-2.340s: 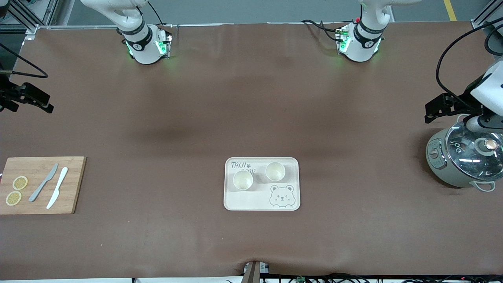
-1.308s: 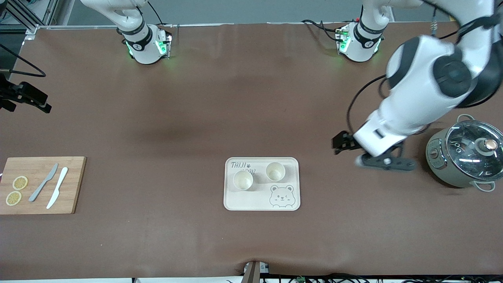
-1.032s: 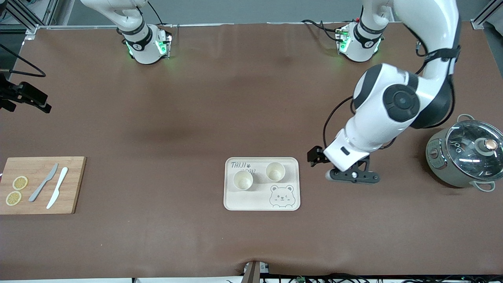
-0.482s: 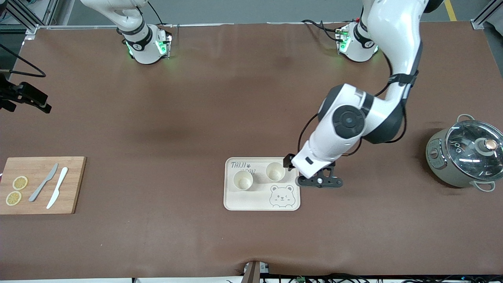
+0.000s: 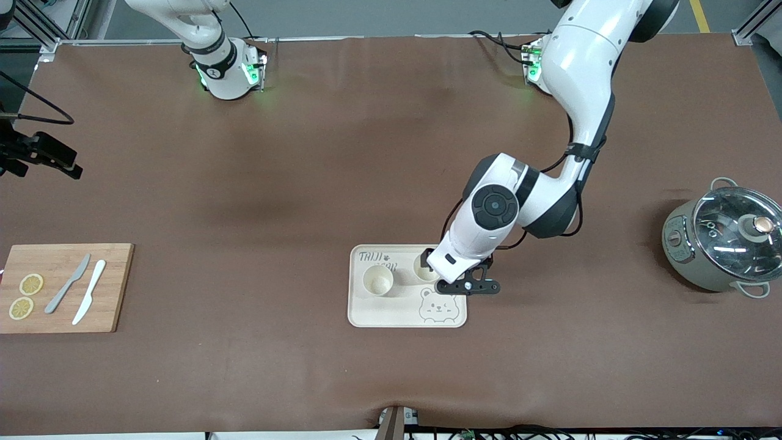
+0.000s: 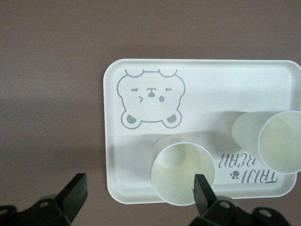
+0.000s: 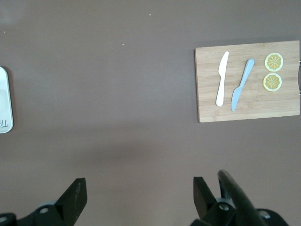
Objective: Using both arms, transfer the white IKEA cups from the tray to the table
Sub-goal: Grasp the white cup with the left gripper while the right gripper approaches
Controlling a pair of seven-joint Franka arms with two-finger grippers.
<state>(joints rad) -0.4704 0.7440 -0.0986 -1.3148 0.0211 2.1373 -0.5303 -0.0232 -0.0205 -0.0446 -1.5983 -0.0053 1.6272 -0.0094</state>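
Note:
Two white IKEA cups stand upright on the bear tray point(image 5: 366, 311). One cup point(image 5: 377, 280) is in plain sight. The other cup point(image 5: 420, 267) is partly covered by the left arm's wrist. My left gripper point(image 5: 431, 260) hangs open over that cup. In the left wrist view the tray point(image 6: 211, 80) shows with this cup point(image 6: 181, 172) beside one finger point(image 6: 203, 190), off the middle of the left gripper point(image 6: 138, 200); the second cup point(image 6: 277, 141) is farther off. My right gripper point(image 7: 138, 202) is open and empty, waiting high over bare table at the right arm's end point(image 5: 43, 156).
A wooden cutting board point(image 5: 116, 293) with two knives and two lemon slices lies at the right arm's end, also in the right wrist view point(image 7: 249, 108). A grey-green pot point(image 5: 721, 244) with a glass lid stands at the left arm's end. The tray's edge point(image 7: 3, 101) shows in the right wrist view.
My left arm has swung from beside the pot across the table to over the tray, ending above one cup. The cups, the tray and the right arm have barely moved.

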